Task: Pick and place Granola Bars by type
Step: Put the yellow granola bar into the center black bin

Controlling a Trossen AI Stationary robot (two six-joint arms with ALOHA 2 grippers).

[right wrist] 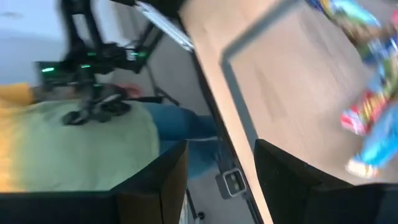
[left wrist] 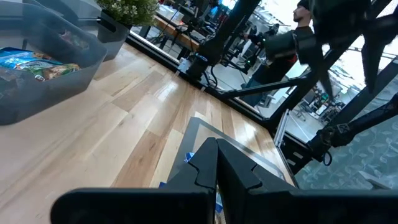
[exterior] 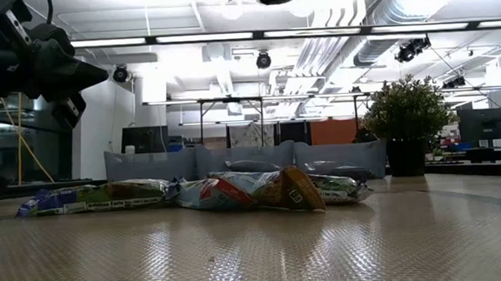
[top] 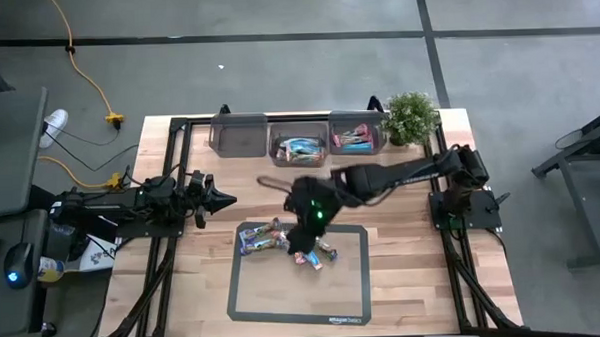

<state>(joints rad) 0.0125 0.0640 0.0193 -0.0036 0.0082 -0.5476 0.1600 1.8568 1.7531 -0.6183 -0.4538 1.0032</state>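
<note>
Several granola bars [top: 267,237] in shiny blue and multicolour wrappers lie flat in a loose heap on a grey mat [top: 349,287]; the low view shows the heap of bars [exterior: 210,193] in a row. My right gripper [top: 304,238] hangs open above the heap's right part, slanting down. In its wrist view the right gripper [right wrist: 221,180] has nothing between its fingers, with some bars [right wrist: 370,106] off to one side. My left gripper [top: 221,199] waits shut and level at the table's left, clear of everything; it also shows as the left gripper [left wrist: 214,174].
Three clear grey bins stand along the far edge: a left bin [top: 239,134], a middle bin [top: 280,154] with blue bars and a right bin [top: 374,144] with multicolour bars. A potted plant [top: 410,117] is at the far right corner. Bare wood [top: 413,265] lies right of the mat.
</note>
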